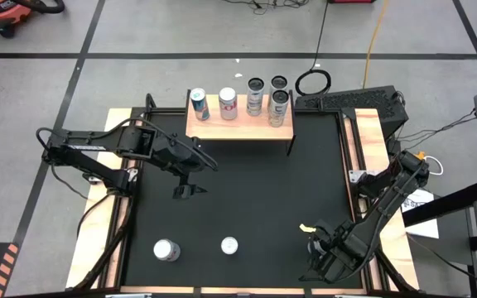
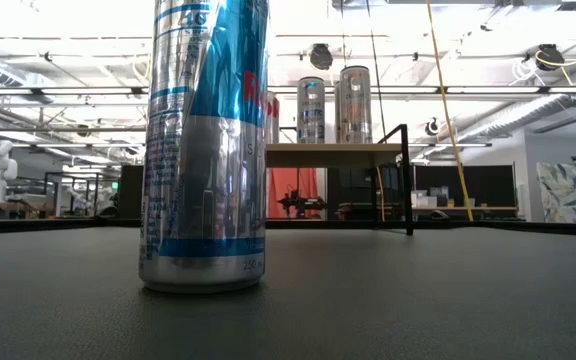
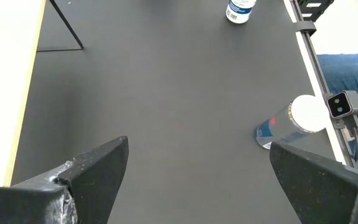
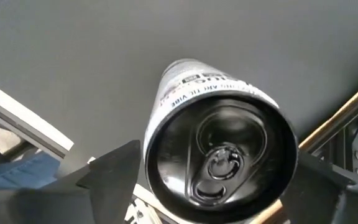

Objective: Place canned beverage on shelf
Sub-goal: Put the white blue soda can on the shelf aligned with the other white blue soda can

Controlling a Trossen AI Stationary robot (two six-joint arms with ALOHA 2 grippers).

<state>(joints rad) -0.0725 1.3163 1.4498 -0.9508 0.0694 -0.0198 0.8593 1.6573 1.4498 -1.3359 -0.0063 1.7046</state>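
Broadly, by size: the black matte rectangular table (image 1: 247, 199) is filling the work area inside a pale wooden frame.

The small low shelf with a light wood top and thin black metal legs (image 1: 238, 126) is standing at the table's far edge; five slim cans are standing on it, two of them one behind the other at its right end.

The left arm is reaching in from the left, its left gripper (image 1: 188, 189) hanging over bare table in front of the shelf, jaws spread wide and gripping nothing.

The right arm is folding down at the near right corner, its right gripper (image 1: 320, 258) bracketing a tilted silver-and-black can with a dark lid (image 4: 219, 158); the jaws are sitting wide on either side of it, and whether they are pressing it cannot be told.

Two silver-and-blue slim cans are standing upright near the front edge: one toward the left (image 1: 166, 249), one nearer the centre (image 1: 229, 245), well apart from the shelf.
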